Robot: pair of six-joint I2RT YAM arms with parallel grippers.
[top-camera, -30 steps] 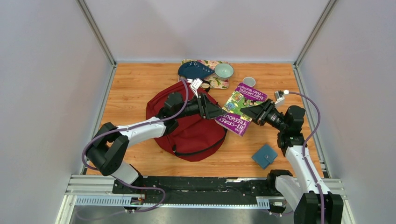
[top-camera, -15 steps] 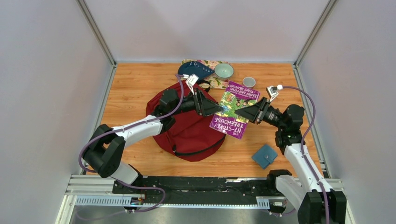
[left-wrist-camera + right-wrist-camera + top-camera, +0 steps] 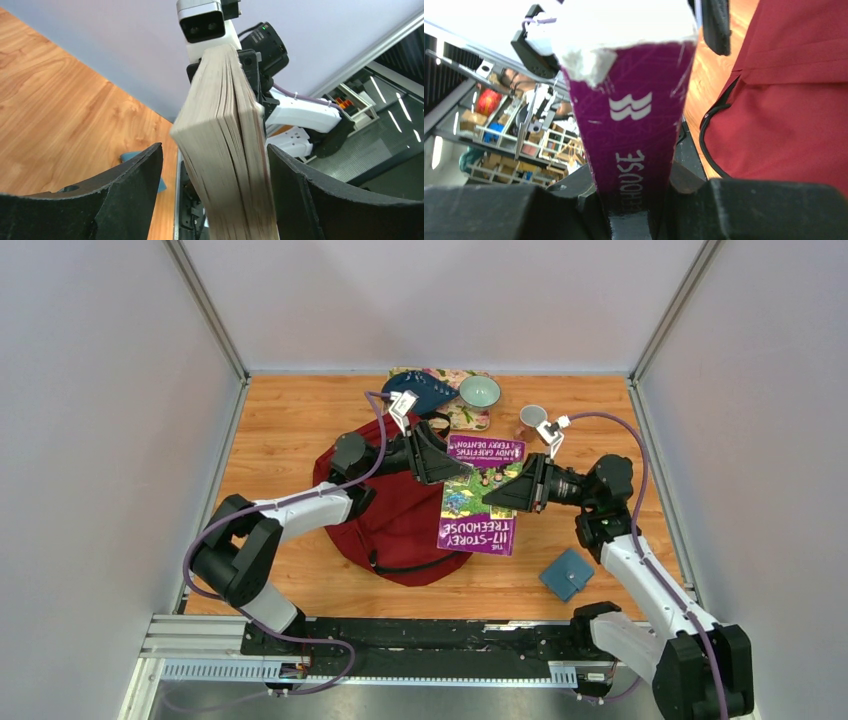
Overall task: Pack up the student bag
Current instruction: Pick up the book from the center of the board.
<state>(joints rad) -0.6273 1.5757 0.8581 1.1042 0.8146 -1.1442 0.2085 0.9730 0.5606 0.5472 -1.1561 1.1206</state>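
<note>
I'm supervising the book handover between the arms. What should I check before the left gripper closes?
1. Right gripper shut on the purple book, at its spine: ok.
2. Left gripper open: ok.
3. Left fingers straddle the book's page edge: ok.
4. Whether either left finger already touches the book: cannot tell.
5. Student bag opened to receive the book: cannot tell.
6. Blue wallet lies clear of both arms: ok.

purple Treehouse book [image 3: 470, 530] raised, mid-table | green bowl [image 3: 480, 391] on floral tray [image 3: 466, 420], far edge | dark blue pouch [image 3: 425, 390], perhaps, overlapping tray | pale cup [image 3: 533, 416] beside | blue wallet [image 3: 566, 574] near right
</note>
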